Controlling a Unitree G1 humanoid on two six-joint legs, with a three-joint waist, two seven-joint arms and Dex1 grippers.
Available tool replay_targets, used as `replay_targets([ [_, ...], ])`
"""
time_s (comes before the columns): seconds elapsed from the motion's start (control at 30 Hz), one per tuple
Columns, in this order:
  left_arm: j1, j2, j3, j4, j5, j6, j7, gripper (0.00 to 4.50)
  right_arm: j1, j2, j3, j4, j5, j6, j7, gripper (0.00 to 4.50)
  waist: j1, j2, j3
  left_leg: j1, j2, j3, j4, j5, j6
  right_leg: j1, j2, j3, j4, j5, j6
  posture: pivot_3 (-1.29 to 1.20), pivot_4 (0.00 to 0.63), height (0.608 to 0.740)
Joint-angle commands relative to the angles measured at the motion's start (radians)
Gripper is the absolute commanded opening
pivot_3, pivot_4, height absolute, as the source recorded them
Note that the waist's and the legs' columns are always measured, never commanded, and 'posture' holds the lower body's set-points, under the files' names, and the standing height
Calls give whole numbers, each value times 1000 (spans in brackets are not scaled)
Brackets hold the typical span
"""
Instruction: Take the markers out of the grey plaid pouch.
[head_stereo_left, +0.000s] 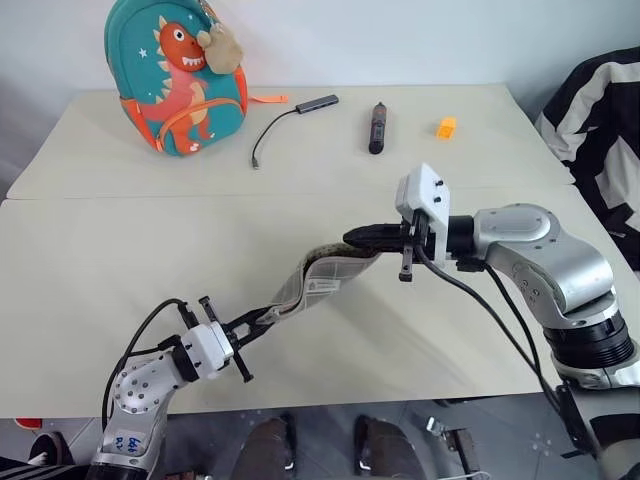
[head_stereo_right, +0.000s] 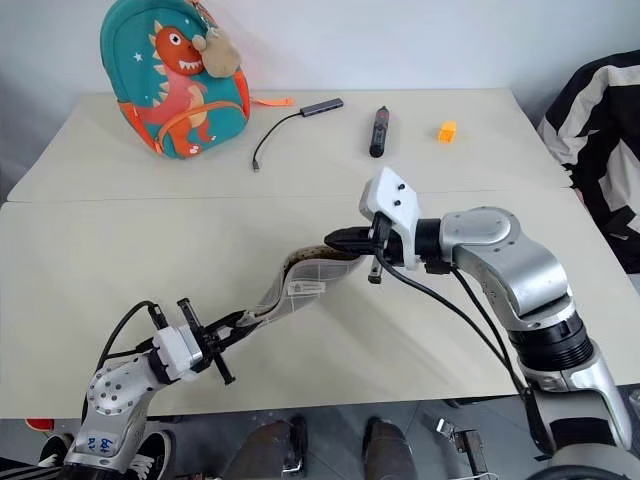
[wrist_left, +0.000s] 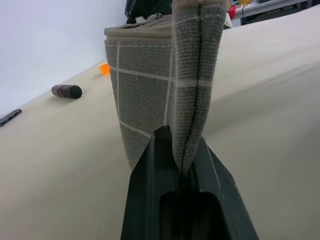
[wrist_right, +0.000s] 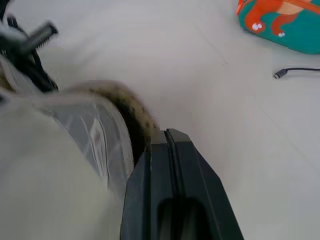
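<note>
The grey plaid pouch hangs above the table between my two grippers, its open mouth with tan lining turned up and to the right. My left gripper is shut on the pouch's lower end, and the left wrist view shows the folded fabric pinched between the fingers. My right gripper is shut, with its tips at the rim of the pouch's mouth. I cannot tell whether it pinches the rim. The markers are hidden.
At the back of the table stand a teal dinosaur backpack, a grey adapter with its cable, a thick black pen-like stick and a small orange block. A black-and-white cloth lies off the table's right edge.
</note>
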Motion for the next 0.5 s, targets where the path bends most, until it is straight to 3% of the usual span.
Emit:
replay_targets([
  [0.03, -4, 1, -3, -20, 3, -5, 4, 0, 2, -23, 12, -10, -59, -76, 39, 10, 0, 0, 0, 0, 0, 0, 0, 0, 0, 0, 0, 0, 0, 0, 0, 0, 150, 740],
  [0.23, -8, -1, -8, -23, 1, 0, 4, 0, 10, -26, 37, 6, -131, -140, 65, 10, 0, 0, 0, 0, 0, 0, 0, 0, 0, 0, 0, 0, 0, 0, 0, 0, 150, 740],
  [0.43, 1, -13, -21, -58, -26, 38, 10, 0, 26, -72, 135, 43, -318, -314, 109, 10, 0, 0, 0, 0, 0, 1, 0, 0, 0, 0, 0, 0, 0, 0, 0, 0, 150, 740],
  [0.5, 4, -16, -23, -70, -31, 53, 12, 0, 14, -35, 96, 49, -283, -287, 92, 10, 0, 0, 0, 0, 0, 1, 1, 0, 0, 0, 0, -1, 0, 0, 0, 0, 150, 740],
])
